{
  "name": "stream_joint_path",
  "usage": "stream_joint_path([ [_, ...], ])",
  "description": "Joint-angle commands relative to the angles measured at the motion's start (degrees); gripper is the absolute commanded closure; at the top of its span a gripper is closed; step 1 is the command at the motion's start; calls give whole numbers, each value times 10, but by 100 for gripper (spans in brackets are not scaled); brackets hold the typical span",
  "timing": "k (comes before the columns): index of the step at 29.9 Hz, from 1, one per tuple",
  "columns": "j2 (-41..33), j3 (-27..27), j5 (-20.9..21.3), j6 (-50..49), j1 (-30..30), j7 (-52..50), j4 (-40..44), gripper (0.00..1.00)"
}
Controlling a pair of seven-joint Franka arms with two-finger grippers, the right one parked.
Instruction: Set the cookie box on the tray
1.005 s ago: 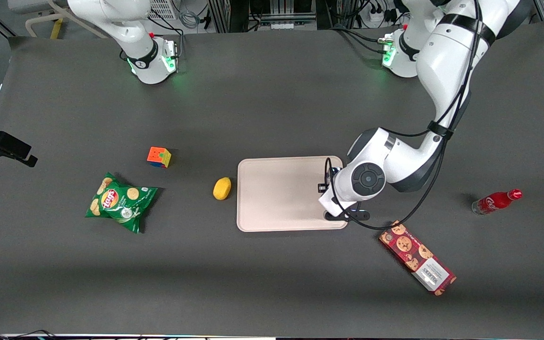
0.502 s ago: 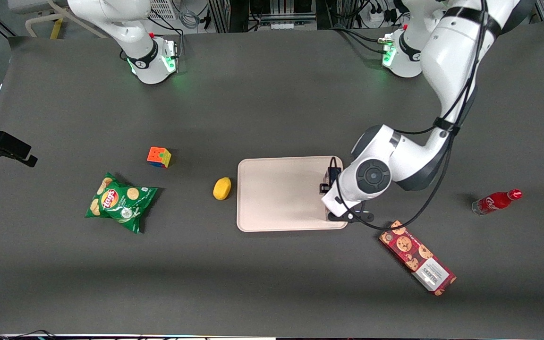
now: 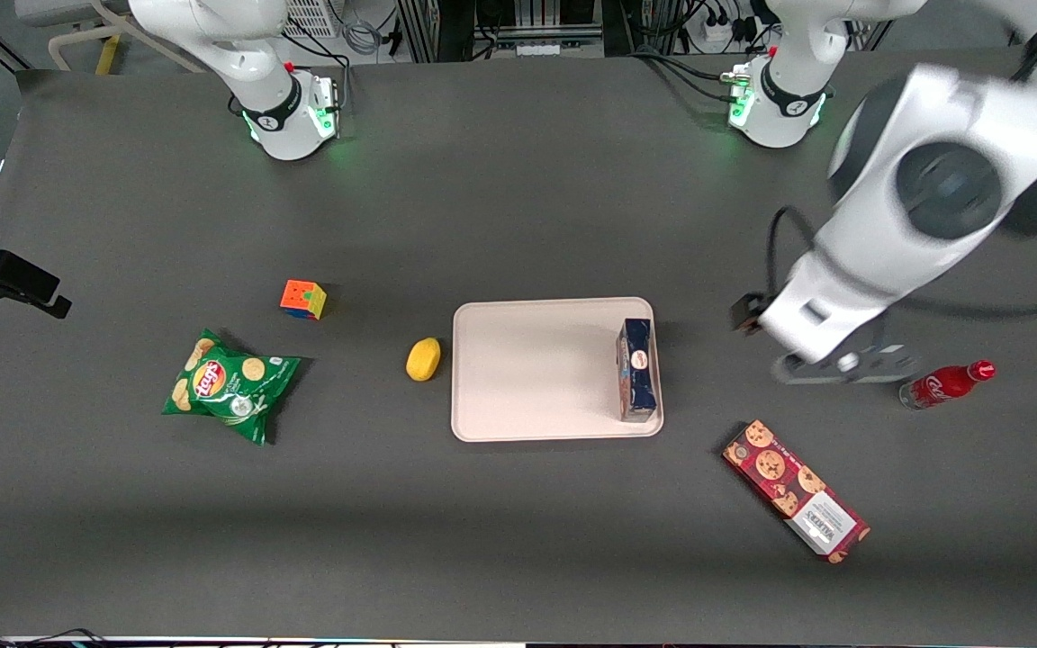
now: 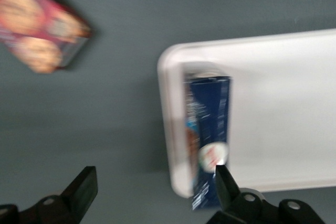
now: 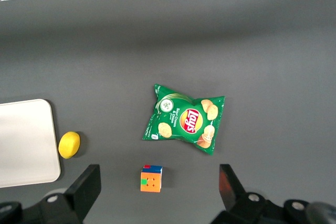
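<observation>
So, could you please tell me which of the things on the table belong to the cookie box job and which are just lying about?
Part of the job:
- cookie box, lying on the tray along its edge
- tray
- claw, open, raised beside the cola bottle

Lying about:
- red cookie box
- cola bottle
- lemon
- chips bag
- puzzle cube

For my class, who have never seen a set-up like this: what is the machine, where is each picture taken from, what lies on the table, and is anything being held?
Two white robot arms stand at a dark table. One picture looks down from the front; the others come from cameras on each arm's wrist. The working arm's gripper hangs open and empty above the table, near a red bottle. The cookie box lies on the tray, along its edge. Also there: a red biscuit box, lemon, puzzle cube and crisp bag.
</observation>
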Motion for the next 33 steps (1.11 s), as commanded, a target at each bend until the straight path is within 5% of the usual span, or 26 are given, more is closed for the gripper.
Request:
stream_joint_path([
  [1, -68, 49, -10, -76, -6, 75, -8, 0],
  [8, -164, 157, -35, -122, -5, 258, -87, 0],
  [17, -302, 198, -38, 87, -4, 298, -378, 0],
  [33, -293, 197, -40, 85, -7, 295, -339, 0],
])
